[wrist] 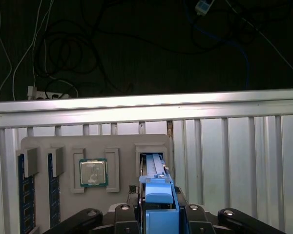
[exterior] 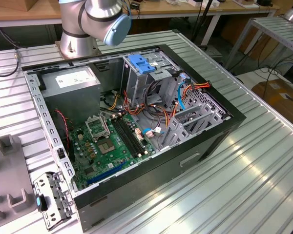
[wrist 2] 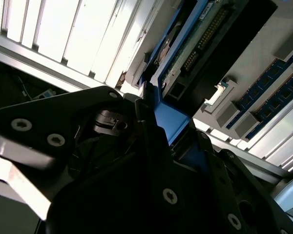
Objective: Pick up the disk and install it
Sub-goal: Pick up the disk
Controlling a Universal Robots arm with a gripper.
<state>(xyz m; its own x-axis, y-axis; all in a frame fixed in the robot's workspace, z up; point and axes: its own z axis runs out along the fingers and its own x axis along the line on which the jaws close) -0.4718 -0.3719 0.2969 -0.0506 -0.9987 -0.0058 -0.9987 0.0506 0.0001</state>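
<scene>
In the exterior view, a grey moulded holding tray point(exterior: 10, 170) sits at the left edge of a ribbed aluminium table point(exterior: 244, 185). A small metal bracket with a blue tab point(exterior: 51, 197) lies just beside it. To the right of these, a black open-sided computer case point(exterior: 151, 180) lies flat. A green motherboard point(exterior: 105, 146) covers much of its floor, and a tall grey drive cage topped by a broad blue latch plate point(exterior: 142, 64) stands towards the far side. The silver and blue robot arm point(exterior: 95, 19) rises behind the case.

The first wrist view looks down on the tray point(wrist: 122, 146). Two blue memory modules point(wrist: 22, 195) stand in slots, followed by a square silver processor chip point(wrist: 93, 172) in its recess and then a narrow pocket point(wrist: 152, 161). The disk point(wrist: 158, 204), a flat dark hard drive framed by bright blue plastic rails, stands on edge over that pocket. It is between the black arms of the gripper point(wrist: 158, 214).

In the second wrist view, the black fingers point(wrist 2: 146, 126) of the gripper point(wrist 2: 173, 129) are drawn in narrow. They press on either side of the disk's blue rail, holding it. The disk point(wrist 2: 224, 53) stretches away from them, showing a green circuit board and a connector. Whether its far end sits in the pocket or hangs clear of it cannot be told.
</scene>
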